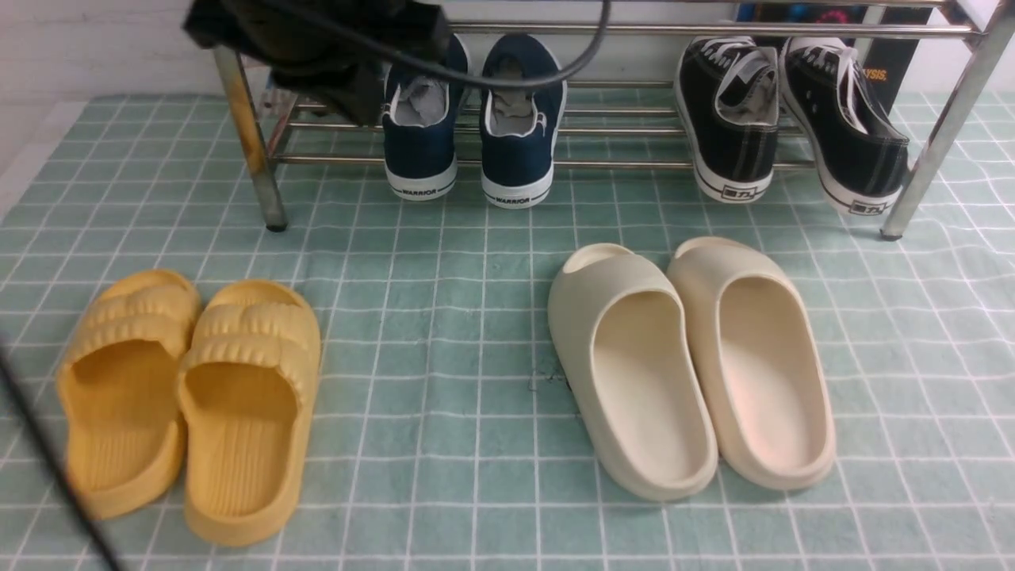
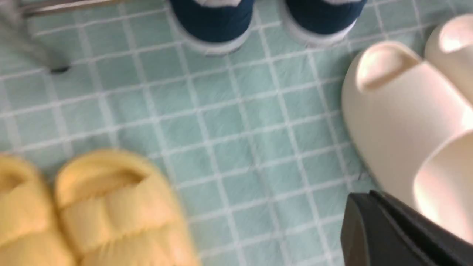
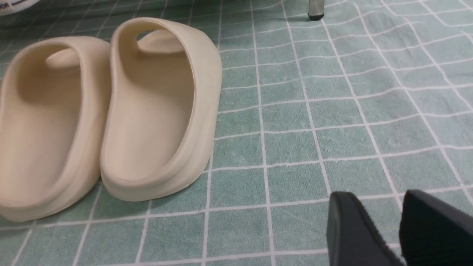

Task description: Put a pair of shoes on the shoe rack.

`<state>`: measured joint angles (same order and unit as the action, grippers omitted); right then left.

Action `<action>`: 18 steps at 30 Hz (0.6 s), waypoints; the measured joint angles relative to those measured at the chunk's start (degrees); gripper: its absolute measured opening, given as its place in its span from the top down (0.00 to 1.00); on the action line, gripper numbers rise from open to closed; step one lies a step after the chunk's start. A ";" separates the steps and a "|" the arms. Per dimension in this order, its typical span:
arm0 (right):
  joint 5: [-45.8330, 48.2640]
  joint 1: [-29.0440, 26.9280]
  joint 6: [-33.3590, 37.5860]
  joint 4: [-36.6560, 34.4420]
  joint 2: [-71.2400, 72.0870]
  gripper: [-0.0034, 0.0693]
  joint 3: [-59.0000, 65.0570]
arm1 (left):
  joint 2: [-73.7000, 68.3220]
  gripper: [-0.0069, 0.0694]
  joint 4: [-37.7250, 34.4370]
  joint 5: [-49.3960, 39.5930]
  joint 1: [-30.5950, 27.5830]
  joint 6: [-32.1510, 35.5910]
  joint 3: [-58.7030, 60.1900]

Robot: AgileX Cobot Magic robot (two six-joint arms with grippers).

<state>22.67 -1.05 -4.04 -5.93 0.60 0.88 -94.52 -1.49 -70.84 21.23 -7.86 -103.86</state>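
Note:
The pair of shoes, navy with white soles, stands side by side on the shoe rack's (image 1: 252,143) lower bars, heels toward me: one shoe (image 1: 420,119) on the left, its mate (image 1: 519,127) on the right. Both heels (image 2: 214,22) (image 2: 321,18) also show in the blurred left wrist view. My left arm (image 1: 317,47) hangs dark over the rack's left end. The left gripper (image 2: 364,197) is shut with nothing in it, above the mat in front of the navy shoes. My right gripper (image 3: 377,197) is open and empty, low over the mat beside the cream slides.
Black lace-up sneakers (image 1: 793,119) lean on the rack's right half. Yellow slides (image 1: 190,396) lie front left and cream slides (image 1: 690,365) front right on the green checked mat (image 1: 444,317). A dark cable (image 1: 55,468) crosses the near left corner.

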 joint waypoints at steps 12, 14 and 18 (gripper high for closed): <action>0.00 0.00 0.00 0.00 0.00 0.62 0.00 | 45.96 0.93 14.72 35.41 0.00 -11.24 50.05; 0.00 0.00 0.00 0.00 0.00 0.62 0.00 | 50.82 0.93 16.59 38.96 0.00 -12.82 54.67; 0.00 0.00 0.00 0.00 0.00 0.62 0.00 | 67.76 0.93 22.91 50.40 0.00 -18.09 70.71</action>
<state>22.67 -1.05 -4.04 -5.93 0.60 0.88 -26.76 21.42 -20.45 21.23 -25.96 -33.15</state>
